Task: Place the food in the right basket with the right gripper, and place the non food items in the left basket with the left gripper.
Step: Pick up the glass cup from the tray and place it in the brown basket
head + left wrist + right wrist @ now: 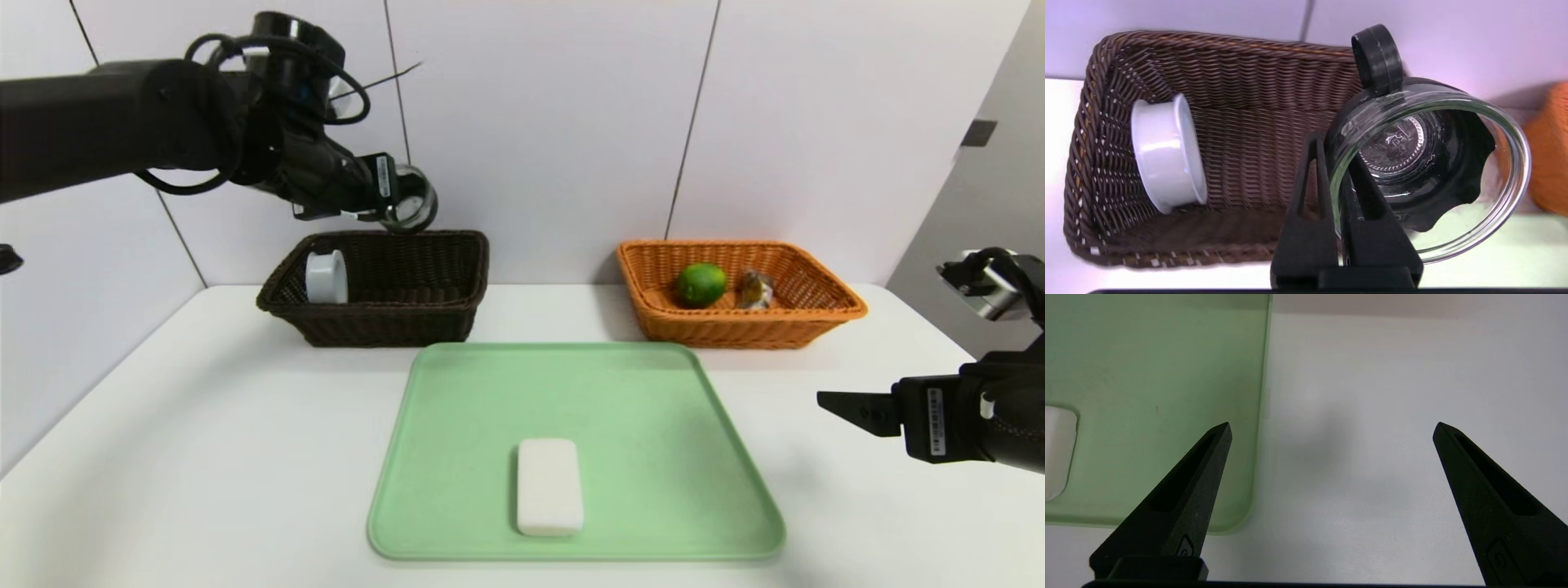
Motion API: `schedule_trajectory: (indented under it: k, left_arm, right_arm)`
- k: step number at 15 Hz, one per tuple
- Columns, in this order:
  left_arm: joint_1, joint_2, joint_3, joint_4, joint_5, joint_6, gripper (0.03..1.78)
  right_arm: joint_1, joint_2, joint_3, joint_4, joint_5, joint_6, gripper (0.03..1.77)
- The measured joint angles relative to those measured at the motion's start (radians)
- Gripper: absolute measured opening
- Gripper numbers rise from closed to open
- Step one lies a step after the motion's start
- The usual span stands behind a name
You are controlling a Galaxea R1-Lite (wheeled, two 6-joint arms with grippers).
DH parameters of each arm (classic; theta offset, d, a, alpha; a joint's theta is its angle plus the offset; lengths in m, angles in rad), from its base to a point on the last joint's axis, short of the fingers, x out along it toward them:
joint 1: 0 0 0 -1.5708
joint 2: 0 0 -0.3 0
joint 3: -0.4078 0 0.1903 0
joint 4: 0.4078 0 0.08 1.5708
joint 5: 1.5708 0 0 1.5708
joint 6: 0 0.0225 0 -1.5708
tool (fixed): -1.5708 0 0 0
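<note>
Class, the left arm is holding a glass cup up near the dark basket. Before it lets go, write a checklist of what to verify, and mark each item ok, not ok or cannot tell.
1. Left end effector shut on the glass cup wall: ok.
2. Cup fully over the dark brown basket: ok; in the head view it hangs between the two ends of the basket.
3. Landing space free beside the white roll: ok.
4. Right end effector open and parked clear, beside the green tray: ok.
5. Lime and wrapped sweets already in the orange basket: ok.
6. White bar still waiting on the tray: ok.
</note>
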Motion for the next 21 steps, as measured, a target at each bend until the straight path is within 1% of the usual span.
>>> schedule_trajectory:
  k: [2,5,9,14,15,17,19,21]
  left_arm:
    - [0.047,0.068,0.000,-0.022,-0.005,-0.003,0.11]
    - [0.092,0.167,0.000,-0.034,-0.005,-0.005,0.11]
    - [0.120,0.255,0.000,-0.059,-0.005,-0.005,0.11]
    - [0.125,0.299,0.000,-0.069,-0.005,-0.005,0.11]
    - [0.125,0.302,0.000,-0.070,-0.003,-0.005,0.30]
    - [0.122,0.306,0.000,-0.071,-0.003,-0.003,0.62]
    - [0.125,0.304,0.000,-0.075,-0.003,0.000,0.87]
    - [0.123,0.286,0.000,-0.075,-0.003,0.002,1.06]
  right_arm:
    - [0.000,0.001,0.000,0.000,0.000,0.000,1.70]
    - [-0.001,0.004,0.006,0.000,0.000,-0.001,1.70]
    - [-0.003,0.008,0.009,-0.001,0.000,-0.002,1.70]
    - [-0.003,0.026,0.007,-0.001,-0.001,-0.005,1.70]
    - [-0.003,0.030,0.007,-0.001,-0.001,-0.006,1.70]
    - [-0.003,0.033,0.007,-0.001,0.000,-0.007,1.70]
    - [-0.003,0.036,0.007,-0.001,-0.001,-0.007,1.70]
    - [-0.001,0.035,0.016,-0.001,-0.001,-0.007,1.70]
